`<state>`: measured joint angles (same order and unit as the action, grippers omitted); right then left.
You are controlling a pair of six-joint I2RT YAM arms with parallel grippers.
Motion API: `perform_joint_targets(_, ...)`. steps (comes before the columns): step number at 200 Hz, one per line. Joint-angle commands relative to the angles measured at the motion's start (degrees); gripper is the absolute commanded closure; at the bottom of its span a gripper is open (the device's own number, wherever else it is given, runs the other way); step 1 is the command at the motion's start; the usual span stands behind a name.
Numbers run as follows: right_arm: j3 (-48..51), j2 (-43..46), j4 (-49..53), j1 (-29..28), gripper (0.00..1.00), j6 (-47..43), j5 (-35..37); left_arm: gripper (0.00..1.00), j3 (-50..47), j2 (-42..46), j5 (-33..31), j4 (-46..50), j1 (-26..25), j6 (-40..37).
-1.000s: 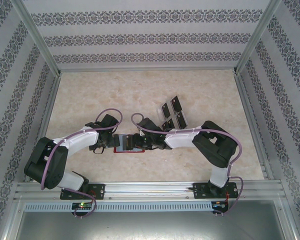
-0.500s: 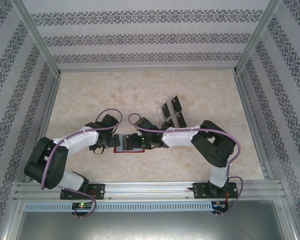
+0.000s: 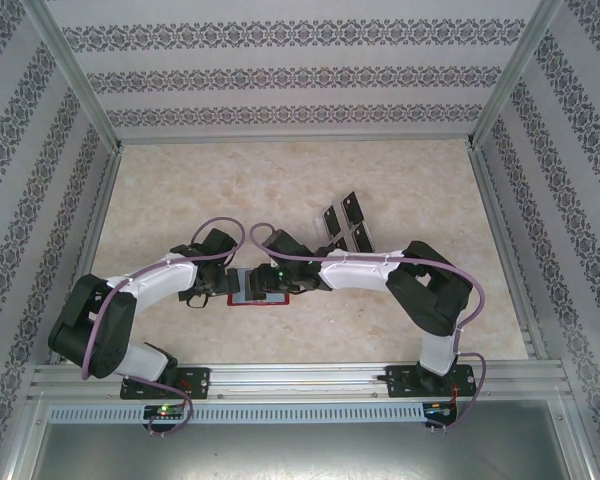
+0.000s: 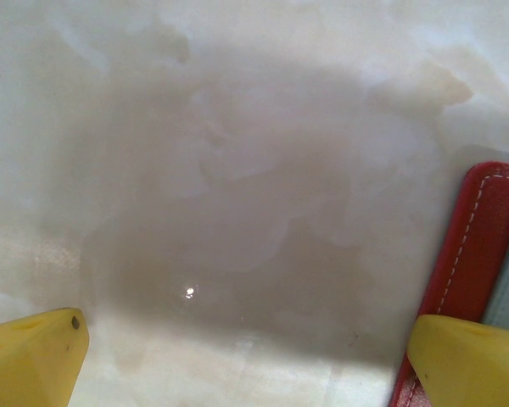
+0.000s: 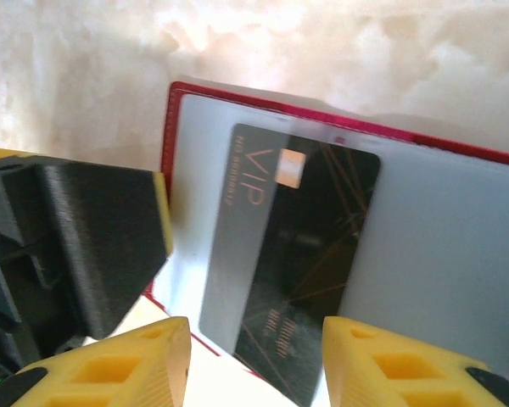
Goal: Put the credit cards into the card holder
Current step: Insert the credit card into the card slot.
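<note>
Wallet [image 5: 441, 246] red with pale stitching, black VIP card [image 5: 297, 254] half tucked inside

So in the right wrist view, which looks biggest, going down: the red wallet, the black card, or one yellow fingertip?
1. red wallet: largest, running off the picture's edge.
2. black card.
3. yellow fingertip: smallest, cut off by the edge, and it sits nearest the camera, so its true size is unsure.

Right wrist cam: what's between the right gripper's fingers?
A black VIP credit card lies below the right gripper's open fingers, not held, partly under the clear pocket of the card holder. Right wrist view.
</note>
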<state>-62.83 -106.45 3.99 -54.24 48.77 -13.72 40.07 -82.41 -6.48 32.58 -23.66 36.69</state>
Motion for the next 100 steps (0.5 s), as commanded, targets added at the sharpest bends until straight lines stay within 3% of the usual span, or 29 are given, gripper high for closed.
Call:
perform_joint_targets(1, -2.0, -1.6, 1.5, -0.6, 0.54, -1.5, 0.5, 0.0, -2.1, -1.7, 2.6, -1.5, -1.2, 0.5)
perform_joint_targets(100, -0.3, -0.7, 2.3, -0.4, 0.54, -1.6, 2.3, 0.0, -2.3, -1.6, 2.8, -1.7, -1.3, 0.6)
